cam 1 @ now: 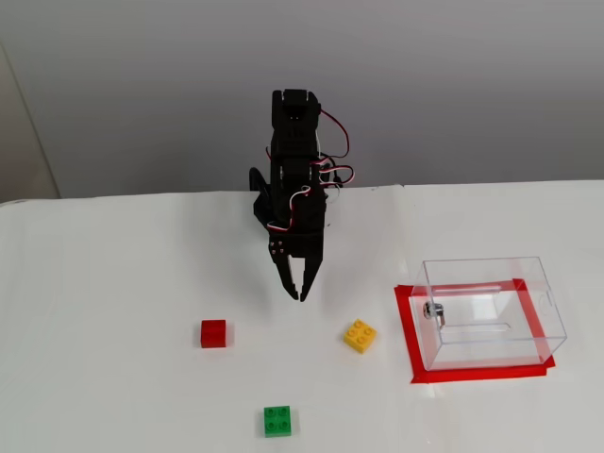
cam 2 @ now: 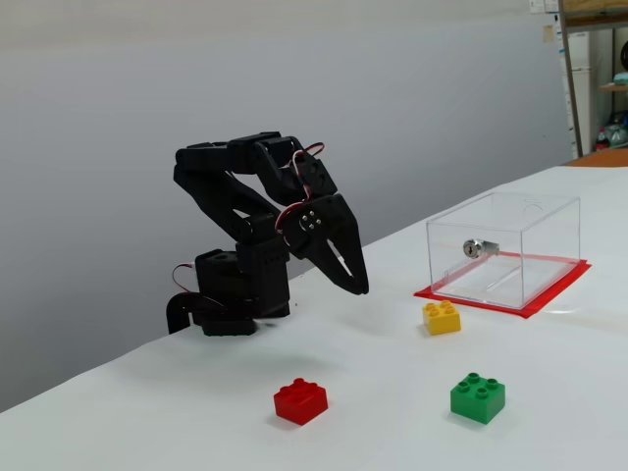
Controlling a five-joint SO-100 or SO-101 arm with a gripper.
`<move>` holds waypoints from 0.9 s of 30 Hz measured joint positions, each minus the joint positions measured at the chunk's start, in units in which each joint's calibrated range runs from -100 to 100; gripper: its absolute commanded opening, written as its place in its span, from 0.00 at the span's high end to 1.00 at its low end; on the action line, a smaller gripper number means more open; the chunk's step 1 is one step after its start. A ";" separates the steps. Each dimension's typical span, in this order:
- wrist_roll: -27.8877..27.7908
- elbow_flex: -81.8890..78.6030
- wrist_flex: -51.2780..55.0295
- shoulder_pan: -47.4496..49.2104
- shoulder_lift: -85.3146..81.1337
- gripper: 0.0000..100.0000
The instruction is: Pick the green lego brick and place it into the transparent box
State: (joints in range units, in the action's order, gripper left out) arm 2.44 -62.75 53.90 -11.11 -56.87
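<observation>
Three bricks sit on the white desk, and nearest the camera in both fixed views is the green brick, at the bottom centre of the higher view, studs up, untouched and on its own. Behind it, to the left in that view, lies the red brick; to the right, the yellow brick, just beside the red tape that frames the box. That clear box stands at the right, open space inside, nothing in it but its little metal fitting.

Farther back, the arm reaches out from its base at the desk's far edge, and the jaws hang in the air, pointing down and forward, tips almost together with only a slit between them, holding nothing. In the lower fixed view the jaws hover well apart from the green brick, with the red brick down to their left.

So by my reading, nothing is done yet: the reach, the grasp, the carry to the box and the drop all lie ahead.
</observation>
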 measured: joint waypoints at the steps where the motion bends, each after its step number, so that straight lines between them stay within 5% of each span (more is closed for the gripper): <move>1: 0.00 1.32 -0.86 0.21 1.86 0.98; 27: -3.03 40.42 -12.25 5.88 50.40 0.98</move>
State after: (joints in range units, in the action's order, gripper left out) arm -0.59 -22.33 41.65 -5.24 -6.47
